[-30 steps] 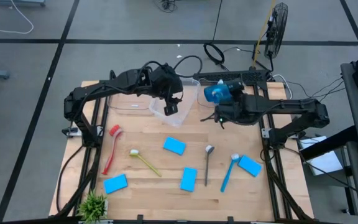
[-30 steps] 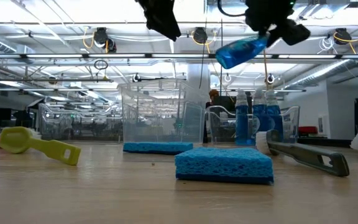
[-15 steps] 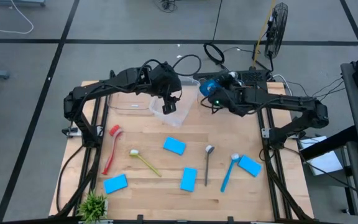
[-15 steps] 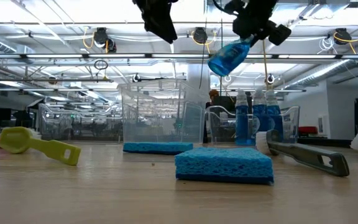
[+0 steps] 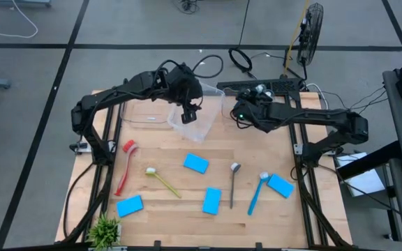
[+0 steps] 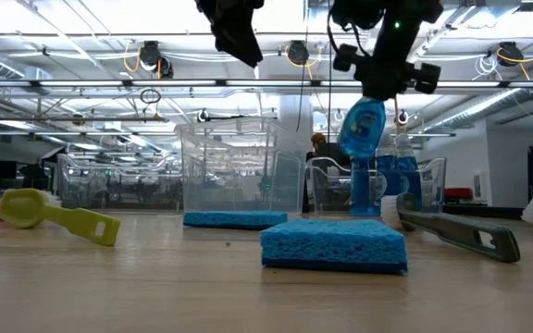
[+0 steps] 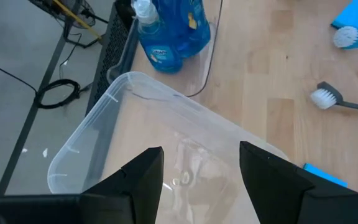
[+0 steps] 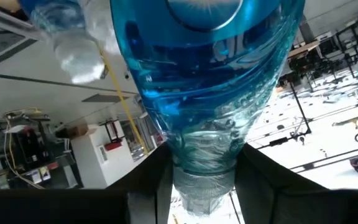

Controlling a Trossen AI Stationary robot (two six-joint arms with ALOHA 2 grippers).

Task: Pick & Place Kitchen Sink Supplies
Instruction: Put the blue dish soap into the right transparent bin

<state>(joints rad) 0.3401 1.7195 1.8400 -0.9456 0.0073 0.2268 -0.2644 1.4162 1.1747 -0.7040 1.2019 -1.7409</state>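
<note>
- Blue liquid fills the small clear bottle that the right gripper pinches by its neck; the bottle hangs nearly upright, cap end up, above the back of the pale wooden surface.
- In the right wrist view the same bottle fills the picture, its narrow neck squeezed between the two dark fingers.
- From above, the right gripper sits at the back of the surface, just right of a clear plastic bin; the bottle is hidden under the arm there.
- Three more blue bottles with pale caps stand side by side at the back edge, in what looks like a second clear bin, though I cannot tell for sure.
- The left gripper hovers over the near clear bin, its fingers spread apart and holding nothing.
- Four flat bright-blue sponges lie on the front half: one mid-surface, one nearer the front, one front left, one at the right.
- A red long-handled brush lies at the left, a yellow brush beside it, a grey brush and a blue brush towards the right.
- A small green plant stands at the front left corner.
</note>
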